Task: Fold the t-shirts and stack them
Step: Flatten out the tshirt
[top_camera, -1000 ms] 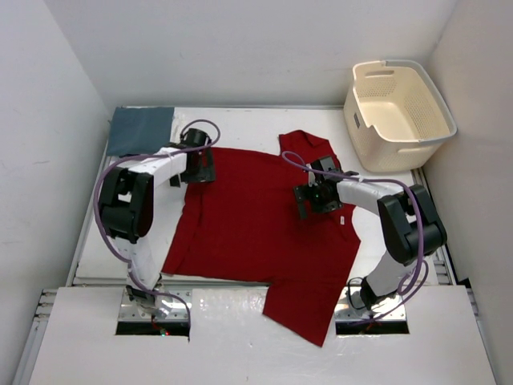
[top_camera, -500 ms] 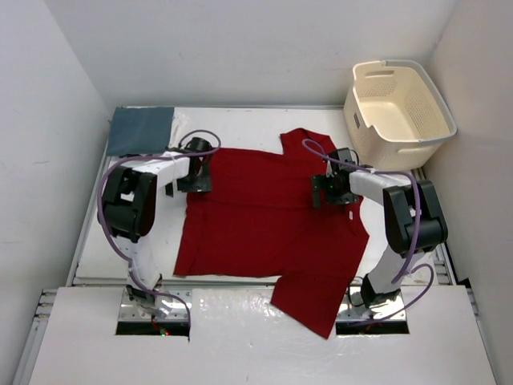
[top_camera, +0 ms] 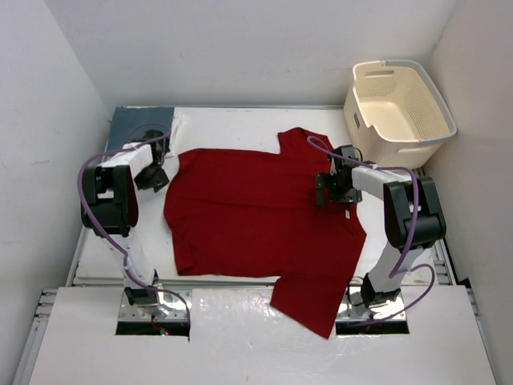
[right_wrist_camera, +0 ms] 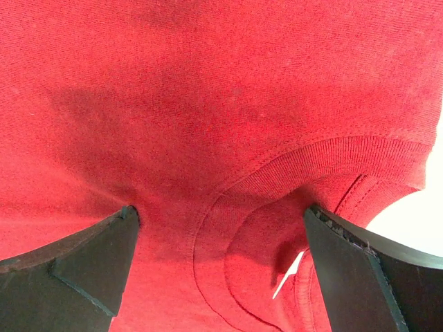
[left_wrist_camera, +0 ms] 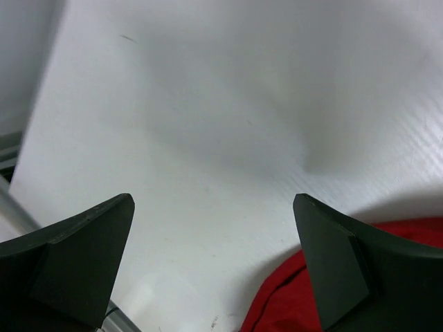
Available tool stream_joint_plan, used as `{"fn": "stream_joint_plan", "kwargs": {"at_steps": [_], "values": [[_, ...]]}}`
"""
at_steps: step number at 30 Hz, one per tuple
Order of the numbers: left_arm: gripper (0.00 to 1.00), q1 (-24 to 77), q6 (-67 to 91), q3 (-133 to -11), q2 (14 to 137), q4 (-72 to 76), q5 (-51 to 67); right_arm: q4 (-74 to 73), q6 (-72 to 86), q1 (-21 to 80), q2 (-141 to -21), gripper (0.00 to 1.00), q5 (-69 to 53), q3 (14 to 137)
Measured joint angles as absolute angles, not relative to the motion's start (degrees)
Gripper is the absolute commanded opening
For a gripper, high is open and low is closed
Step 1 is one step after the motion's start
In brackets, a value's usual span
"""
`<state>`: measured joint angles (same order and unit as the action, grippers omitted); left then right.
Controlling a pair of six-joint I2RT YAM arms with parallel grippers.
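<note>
Red t-shirt (top_camera: 256, 216): spread open on the table (top_camera: 232, 124), collar to the right, hem to the left, near sleeve hanging over the table's front edge.
Left arm: elbow raised beside the shirt's left edge, forearm running away from the base to the shirt's far-left corner.
Left gripper (top_camera: 151, 174): jaws wide apart, holding nothing; it sits over bare table just off the hem corner. In the wrist view (left_wrist_camera: 212, 228) red cloth (left_wrist_camera: 277, 308) shows only beside the right finger.
Right arm: elbow folded high off the shirt's right edge, forearm pointing inward at the collar.
Right gripper (top_camera: 333, 188): jaws wide apart, down at the cloth with the collar band between the fingers (right_wrist_camera: 221, 211); no fold is pinched.
Blue-grey t-shirt (top_camera: 132, 124): folded, beyond the red shirt's far-left corner.
Laundry basket (top_camera: 385, 136): beyond the red shirt's far-right corner.
</note>
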<state>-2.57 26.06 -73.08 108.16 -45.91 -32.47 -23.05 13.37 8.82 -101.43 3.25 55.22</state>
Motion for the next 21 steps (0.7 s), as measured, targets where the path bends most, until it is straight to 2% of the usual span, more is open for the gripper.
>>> {"fn": "stream_joint_plan", "kwargs": {"at_steps": [5, 10, 15, 18, 21], "values": [[1.0, -4.89, 29.28, -79.83, 109.95, -50.13, -35.0, -23.09, 13.3, 8.8, -101.43, 0.99, 3.18, 55.27], [1.0, -6.63, 27.18, -80.01, 106.63, -46.54, -28.25, -23.11, 11.42, 8.67, -100.73, 0.99, 2.15, 55.27], [1.0, 3.42, 22.65, -79.4, 96.82, -40.27, -19.62, -22.94, 9.56, 8.64, -95.72, 0.99, 0.8, 55.46], [1.0, 10.44, 21.34, -80.97, 95.79, -35.77, -12.8, -22.94, 9.06, 8.64, -93.21, 0.99, 0.62, 57.41], [1.0, 12.29, 21.06, -80.42, 97.08, -33.93, -9.06, -21.98, 9.04, 8.64, -93.19, 0.99, 0.21, 59.02]]}}
